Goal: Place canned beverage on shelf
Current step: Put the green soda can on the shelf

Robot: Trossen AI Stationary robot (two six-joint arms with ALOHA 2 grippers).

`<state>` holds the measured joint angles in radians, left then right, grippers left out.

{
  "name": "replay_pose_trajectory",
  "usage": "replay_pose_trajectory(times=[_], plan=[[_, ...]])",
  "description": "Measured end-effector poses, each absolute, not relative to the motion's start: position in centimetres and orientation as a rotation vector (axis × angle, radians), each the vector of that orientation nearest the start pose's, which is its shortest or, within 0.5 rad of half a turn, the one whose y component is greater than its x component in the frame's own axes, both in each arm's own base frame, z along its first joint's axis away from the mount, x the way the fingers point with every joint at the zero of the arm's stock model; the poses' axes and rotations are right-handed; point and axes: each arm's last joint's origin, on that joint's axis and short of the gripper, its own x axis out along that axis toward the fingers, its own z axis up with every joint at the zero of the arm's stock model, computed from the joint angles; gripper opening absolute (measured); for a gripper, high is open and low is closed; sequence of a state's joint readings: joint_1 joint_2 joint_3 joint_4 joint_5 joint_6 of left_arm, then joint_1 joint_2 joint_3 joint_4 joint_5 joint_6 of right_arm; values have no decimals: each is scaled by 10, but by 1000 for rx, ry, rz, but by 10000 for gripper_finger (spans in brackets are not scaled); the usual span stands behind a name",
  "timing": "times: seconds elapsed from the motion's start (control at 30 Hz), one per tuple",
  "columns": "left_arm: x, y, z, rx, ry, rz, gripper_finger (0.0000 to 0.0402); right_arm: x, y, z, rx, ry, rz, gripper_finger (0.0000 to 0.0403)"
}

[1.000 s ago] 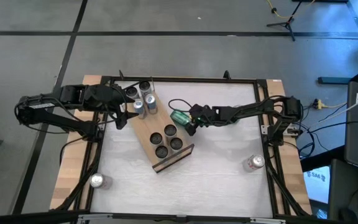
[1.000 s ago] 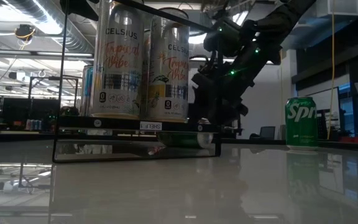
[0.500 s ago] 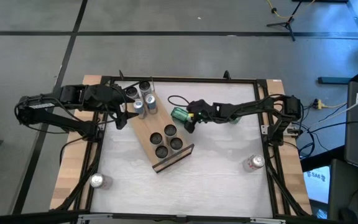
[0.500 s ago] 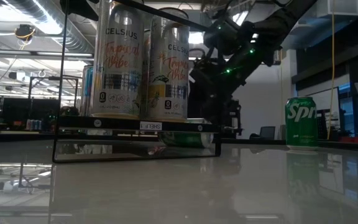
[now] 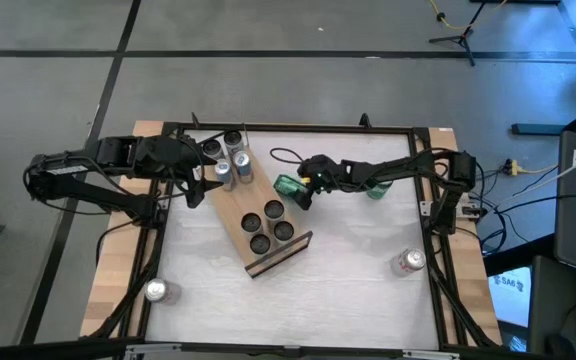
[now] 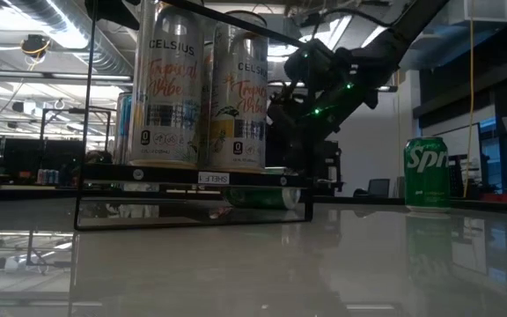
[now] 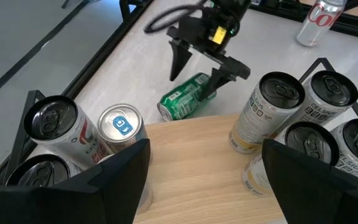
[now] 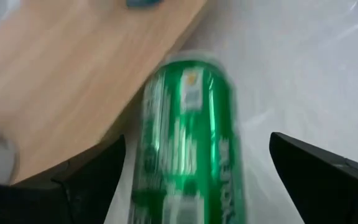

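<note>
A green can (image 5: 287, 185) lies on its side on the table, beside the long edge of the light-wood shelf (image 5: 236, 212). My right gripper (image 7: 193, 87) is open and slants down over this can (image 8: 188, 143). One finger stands on each side of it, and no touch shows. My left gripper (image 7: 207, 186) is open and hovers over the shelf's far end (image 7: 197, 168). Nothing is between its fingers. Several cans stand upright on the shelf: one group (image 5: 230, 160) at the far end and four (image 5: 270, 225) toward the near end.
An upright green Sprite can (image 6: 427, 173) stands on the table behind my right arm (image 5: 376, 190). Two silver cans stand near the front, one at the right (image 5: 408, 262) and one at the left (image 5: 156, 291). A black frame (image 5: 298, 130) rims the table.
My right gripper has swung a little toward the table's far left, over the lying green can. Its wrist has rolled and tipped as it went. The fingers have stayed open. The arm's move has uncovered the upright green can behind it.
</note>
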<state>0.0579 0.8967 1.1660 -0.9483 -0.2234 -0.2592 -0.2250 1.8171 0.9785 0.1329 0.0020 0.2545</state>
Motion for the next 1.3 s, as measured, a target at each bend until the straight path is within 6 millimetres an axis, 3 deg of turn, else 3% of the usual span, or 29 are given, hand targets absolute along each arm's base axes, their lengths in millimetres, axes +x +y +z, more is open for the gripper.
replay_pose_trajectory(times=[0.23,0.47,0.8,1.17,1.3], plan=[[149,15,372,-191,640,356,298,362,-82,139,333,715,-331,392],[149,15,372,-190,639,360,298,362,-84,136,330,715,-375,386],[149,15,372,-186,640,359,298,361,-83,132,340,747,-357,292],[150,15,373,-187,628,358,298,360,-81,135,393,750,-317,303],[151,15,375,-191,607,352,298,356,-81,147,392,736,-319,295]])
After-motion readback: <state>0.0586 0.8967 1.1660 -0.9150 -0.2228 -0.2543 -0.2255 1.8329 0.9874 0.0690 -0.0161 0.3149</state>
